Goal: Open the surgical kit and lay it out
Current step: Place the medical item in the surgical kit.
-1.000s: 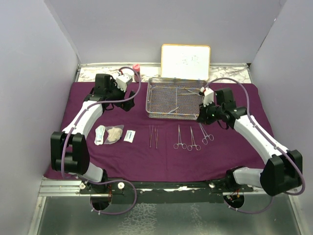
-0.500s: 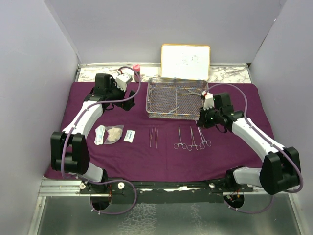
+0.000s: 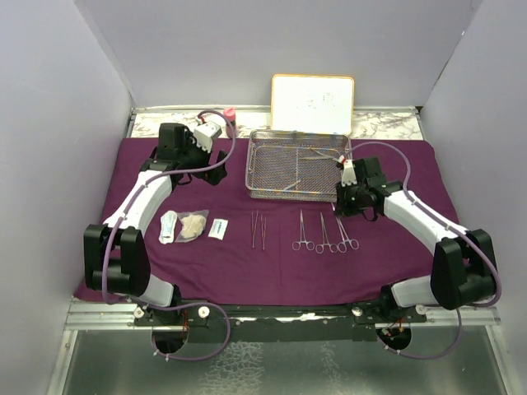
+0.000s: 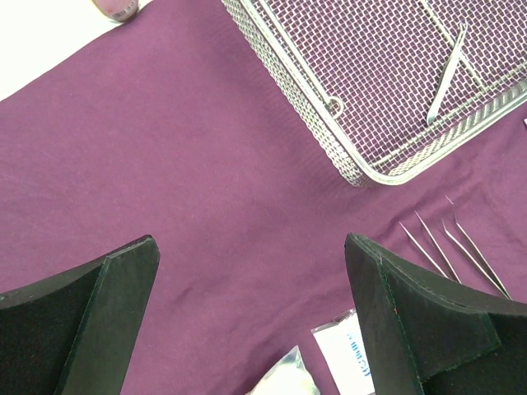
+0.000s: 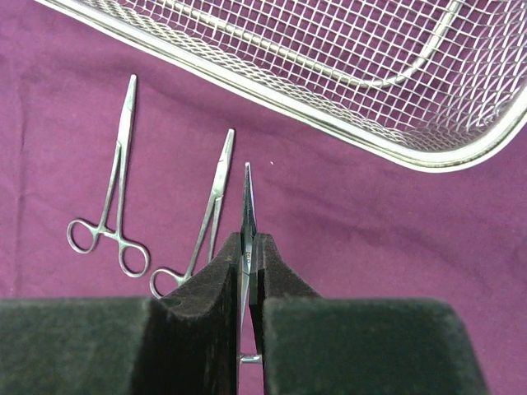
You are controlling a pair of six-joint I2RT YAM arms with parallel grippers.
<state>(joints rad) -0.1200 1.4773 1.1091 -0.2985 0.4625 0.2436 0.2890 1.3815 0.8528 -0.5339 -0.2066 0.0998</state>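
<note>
Right gripper (image 5: 247, 247): pinched tight on a clamp (image 5: 248, 193).
Left gripper (image 4: 249, 243): wide apart, empty, above cloth (image 4: 165, 148).
Next: set flat, parallel to neighbouring clamp (image 5: 216, 193), then release.

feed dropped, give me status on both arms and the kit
Left gripper open, empty. Right gripper shut on clamp, beside two clamps laid on purple cloth. Wire-mesh tray close ahead, nothing blocking.

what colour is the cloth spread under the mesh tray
The cloth is plain dark purple, with no pattern; the left wrist view shows it best.
</note>
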